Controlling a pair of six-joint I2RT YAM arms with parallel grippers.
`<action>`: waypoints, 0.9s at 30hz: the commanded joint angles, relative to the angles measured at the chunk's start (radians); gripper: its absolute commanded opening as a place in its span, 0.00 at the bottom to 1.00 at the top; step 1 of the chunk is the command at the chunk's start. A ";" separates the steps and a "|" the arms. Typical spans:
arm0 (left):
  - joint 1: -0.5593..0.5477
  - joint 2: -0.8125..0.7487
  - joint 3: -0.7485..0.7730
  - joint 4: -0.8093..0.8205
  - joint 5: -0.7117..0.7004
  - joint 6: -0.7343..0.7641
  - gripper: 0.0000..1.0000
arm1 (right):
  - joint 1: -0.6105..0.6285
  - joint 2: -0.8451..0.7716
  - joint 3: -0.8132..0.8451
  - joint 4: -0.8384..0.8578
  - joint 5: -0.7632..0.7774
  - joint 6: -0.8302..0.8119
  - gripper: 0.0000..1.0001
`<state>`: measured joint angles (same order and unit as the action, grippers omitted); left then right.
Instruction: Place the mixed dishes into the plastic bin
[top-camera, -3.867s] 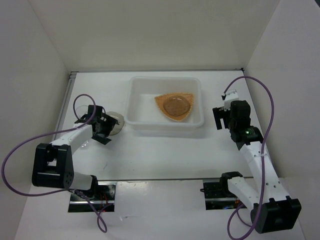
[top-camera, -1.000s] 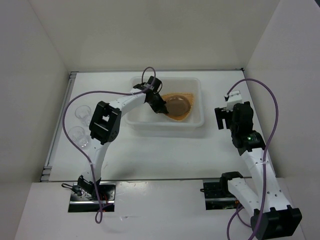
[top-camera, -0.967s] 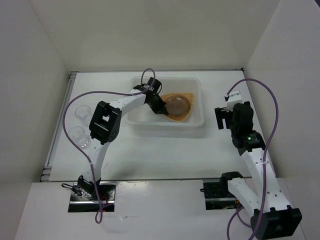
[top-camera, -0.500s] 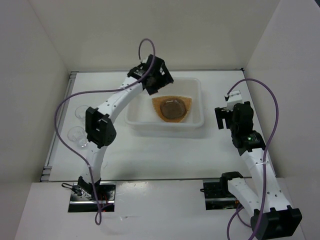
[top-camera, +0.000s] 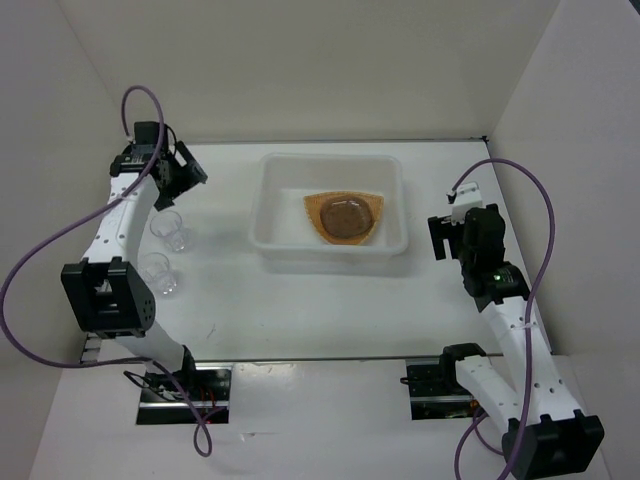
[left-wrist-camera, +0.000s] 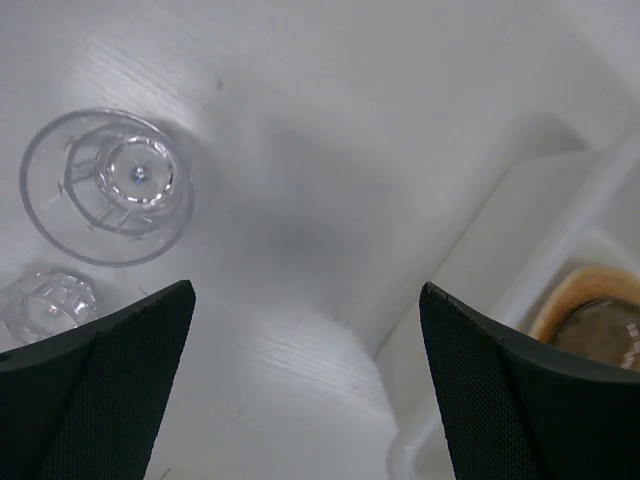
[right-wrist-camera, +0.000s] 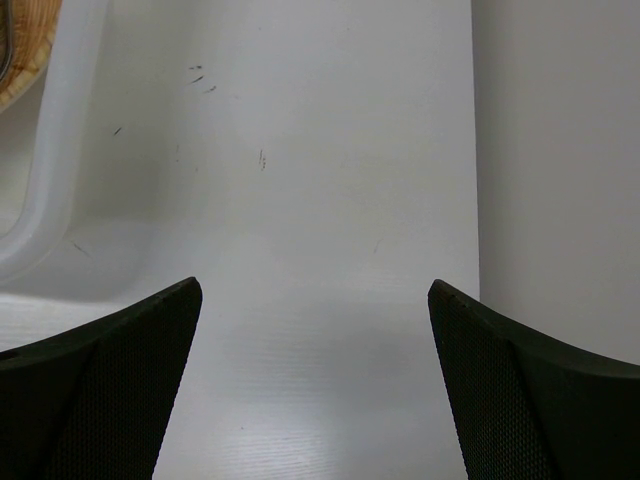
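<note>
The plastic bin stands at the table's middle back. The orange-tan plate lies in it with a greyish saucer on top. Two clear cups stand upright on the table left of the bin. My left gripper is open and empty, up over the far left, just behind the cups. In the left wrist view the nearer cup is upper left, the other cup at the left edge, the bin's corner and plate at right. My right gripper is open and empty right of the bin.
White walls close in the table on the left, back and right. In the right wrist view the open gripper looks down on bare table, with the bin's wall at the left and the right wall close by.
My left gripper carried a saucer into the bin, left it on the plate, lifted out and swung left to above the cups. The right arm has hardly moved.
</note>
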<state>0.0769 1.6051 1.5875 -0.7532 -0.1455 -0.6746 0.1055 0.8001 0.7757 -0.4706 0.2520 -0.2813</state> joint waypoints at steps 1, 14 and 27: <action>0.038 0.038 -0.053 0.000 0.115 0.138 0.99 | 0.008 0.008 -0.004 0.047 0.003 0.002 0.98; 0.179 0.197 -0.133 0.083 0.158 0.213 0.98 | 0.008 0.008 -0.004 0.047 -0.007 -0.007 0.98; 0.179 0.276 -0.189 0.146 0.202 0.242 0.20 | 0.008 0.017 -0.004 0.047 -0.007 -0.007 0.98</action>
<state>0.2554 1.8713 1.4002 -0.6437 0.0292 -0.4595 0.1070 0.8169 0.7757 -0.4709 0.2470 -0.2852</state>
